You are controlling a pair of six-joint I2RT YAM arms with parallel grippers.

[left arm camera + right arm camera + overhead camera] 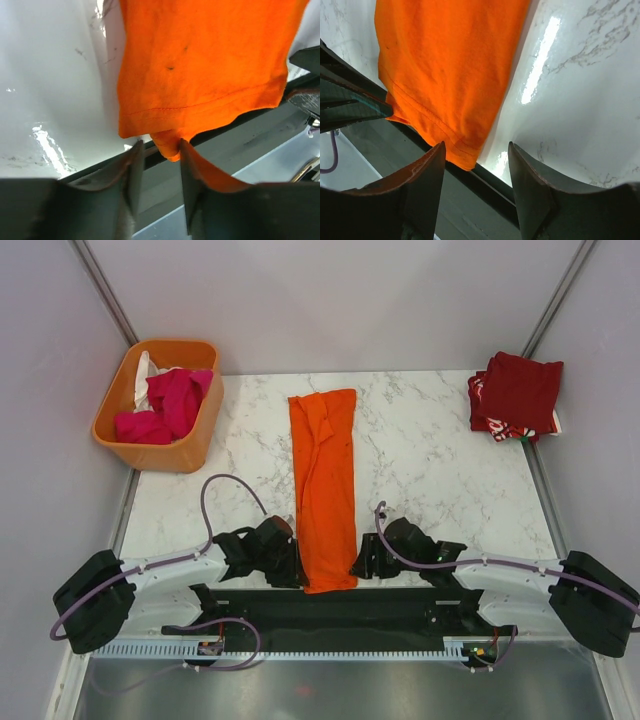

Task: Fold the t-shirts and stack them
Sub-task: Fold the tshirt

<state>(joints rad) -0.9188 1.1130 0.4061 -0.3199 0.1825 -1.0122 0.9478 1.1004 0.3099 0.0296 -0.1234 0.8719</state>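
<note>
A bright orange t-shirt point(325, 480), folded into a long narrow strip, lies down the middle of the marble table point(440, 480). Its near end hangs over the table's front edge. My left gripper point(292, 562) sits at the strip's near left corner. In the left wrist view its jaws point(160, 150) stand apart, and the hem corner point(169, 146) hangs between the tips, touching the right finger point(189, 170). My right gripper point(360, 564) is at the near right corner. It stands open point(476, 147), with the orange hem corner point(462, 157) just inside its left finger point(432, 170).
An orange plastic basket point(130, 390) at the back left holds magenta point(170, 405) and white point(147, 368) shirts. A stack of dark red and red-and-white patterned shirts point(515, 395) lies at the back right corner. Grey walls close in the table's sides and back.
</note>
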